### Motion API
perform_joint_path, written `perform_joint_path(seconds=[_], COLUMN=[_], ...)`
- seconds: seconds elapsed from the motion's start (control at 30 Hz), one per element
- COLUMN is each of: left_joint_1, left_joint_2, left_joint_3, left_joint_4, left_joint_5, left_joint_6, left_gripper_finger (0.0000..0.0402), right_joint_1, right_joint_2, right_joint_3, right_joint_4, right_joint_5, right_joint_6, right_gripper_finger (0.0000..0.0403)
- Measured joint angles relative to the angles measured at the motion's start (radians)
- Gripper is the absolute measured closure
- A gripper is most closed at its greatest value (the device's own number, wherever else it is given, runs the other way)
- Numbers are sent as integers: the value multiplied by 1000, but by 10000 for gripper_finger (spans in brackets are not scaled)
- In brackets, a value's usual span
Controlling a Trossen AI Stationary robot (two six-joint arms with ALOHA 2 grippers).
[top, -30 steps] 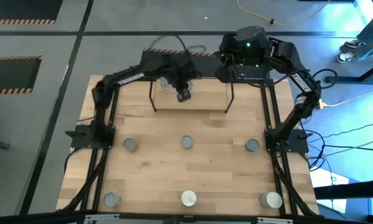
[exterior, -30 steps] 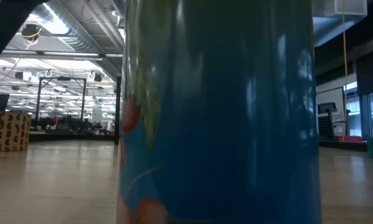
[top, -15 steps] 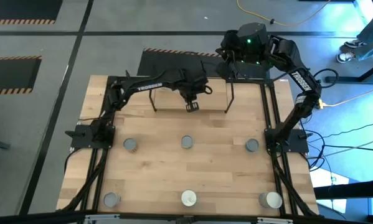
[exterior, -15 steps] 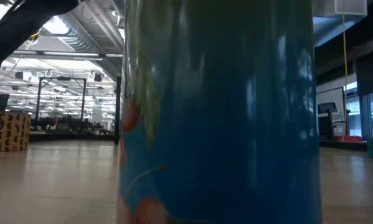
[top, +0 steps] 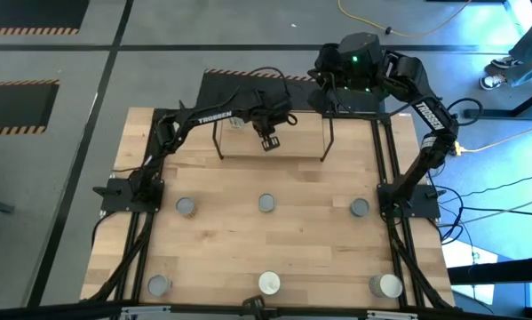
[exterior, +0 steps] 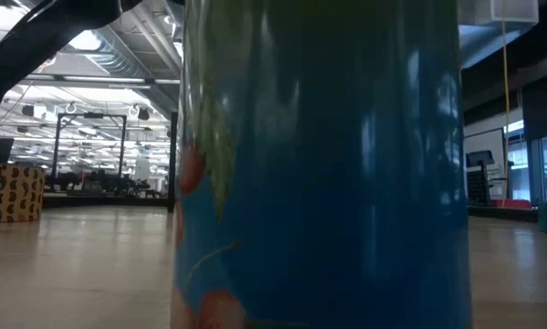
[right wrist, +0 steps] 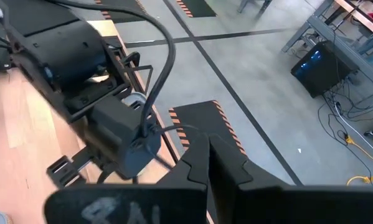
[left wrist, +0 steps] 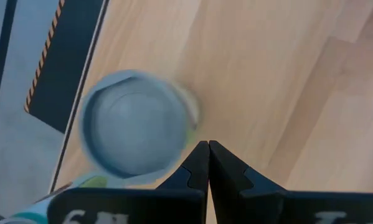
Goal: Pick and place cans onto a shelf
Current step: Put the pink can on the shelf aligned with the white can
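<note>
Left hand (top: 268, 142), fingers together and empty, hangs above the shelf (top: 273, 153); we should lift clear before fetching another can (top: 266, 204).

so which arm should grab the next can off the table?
Left, probably. The left gripper hangs over the wooden shelf, fingers shut and empty, close to the silver-topped middle can. The right gripper is folded back behind the table.

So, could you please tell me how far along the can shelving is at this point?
Done: at least one can stands on the shelf. In hand: nothing; the left pincer is shut and empty beside that can, and the right pincer, also shut, waits behind the shelf. Left: six cans stand on the table.
</note>
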Motion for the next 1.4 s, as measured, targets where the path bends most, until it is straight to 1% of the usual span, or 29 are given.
perform_joint_path(seconds=[0.67,0.83,1.2,1.3,1.4], left_joint_1=[67,82,101,85,65], left_joint_2=[0,0,0,-29,-86], left_joint_3=[-6,-6,-6,-6,-5], left_joint_4=[21,22,12,-9,-14], left_joint_5=[0,-25,-18,-18,14], left_joint_6=[-10,-11,-13,-14,-19], left_gripper_finger=[401,401,401,401,401], right_joint_1=[0,0,0,0,0], right_joint_2=[0,0,0,0,0], right_joint_3=[0,0,0,0,0], right_joint_4=[0,0,0,0,-2], right_joint_5=[0,0,0,0,0], right_joint_6=[2,1,0,5,26], right_gripper_finger=[397,397,397,397,397])
